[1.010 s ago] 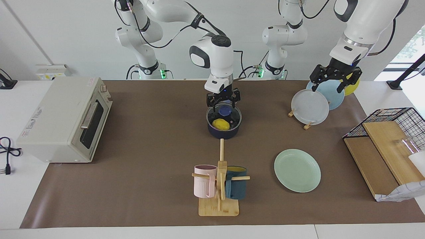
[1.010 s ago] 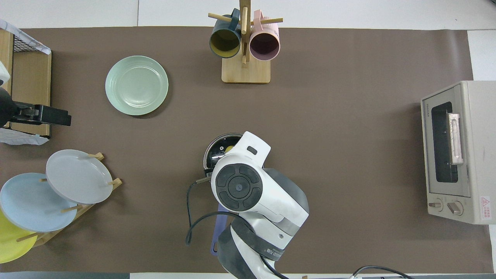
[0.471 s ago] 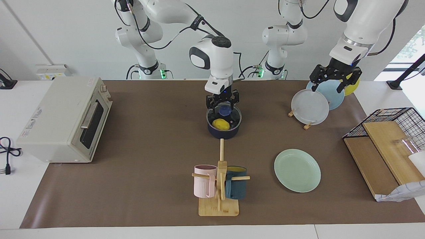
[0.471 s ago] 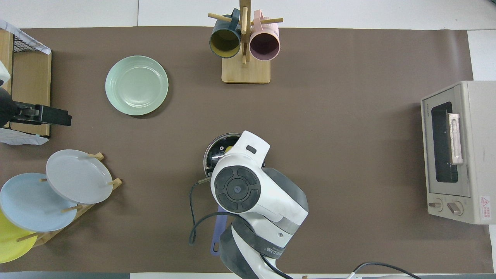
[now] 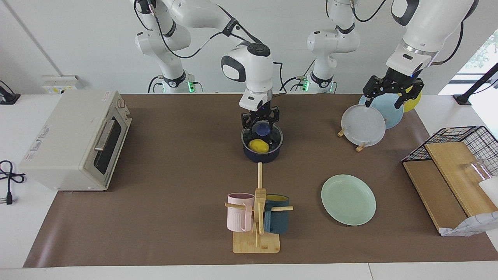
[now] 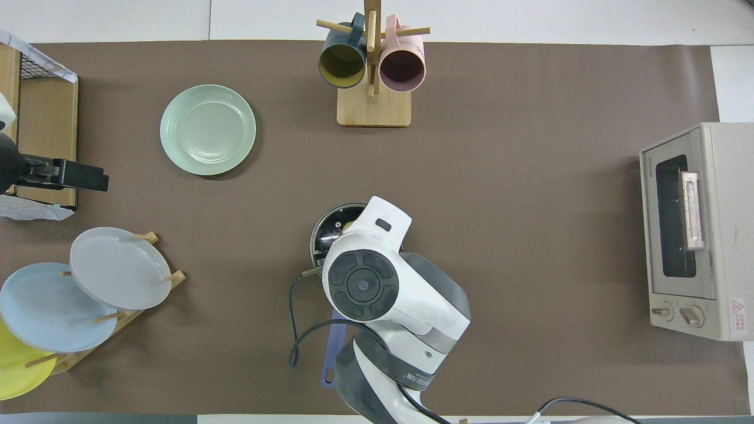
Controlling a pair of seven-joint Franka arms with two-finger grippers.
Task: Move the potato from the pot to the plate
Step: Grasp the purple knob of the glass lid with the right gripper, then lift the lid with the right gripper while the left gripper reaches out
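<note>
The potato [image 5: 259,145] lies in the dark blue pot [image 5: 262,154] at the table's middle; in the overhead view only a yellow sliver of the potato [image 6: 347,225] shows past the right arm, beside the pot's rim [image 6: 325,222]. My right gripper [image 5: 260,123] hangs over the middle of the pot's glass lid, open, one finger on each side of the lid's blue knob. The pot's handle [image 6: 330,348] runs toward the robots. The mint-green plate [image 5: 348,199] [image 6: 207,129] lies bare, farther from the robots, toward the left arm's end. My left gripper [image 5: 391,99] [image 6: 88,178] waits open high up near the plate rack.
A rack with grey, light blue and yellow plates [image 5: 362,125] stands at the left arm's end, beside a wire basket with wooden boards [image 5: 455,155]. A mug tree [image 5: 256,217] with two mugs stands farther out than the pot. A toaster oven [image 5: 74,140] sits at the right arm's end.
My right gripper's fingers have drawn closer together around the pot lid's knob and its wrist has shifted slightly. The left arm, potato and pot have not moved.
</note>
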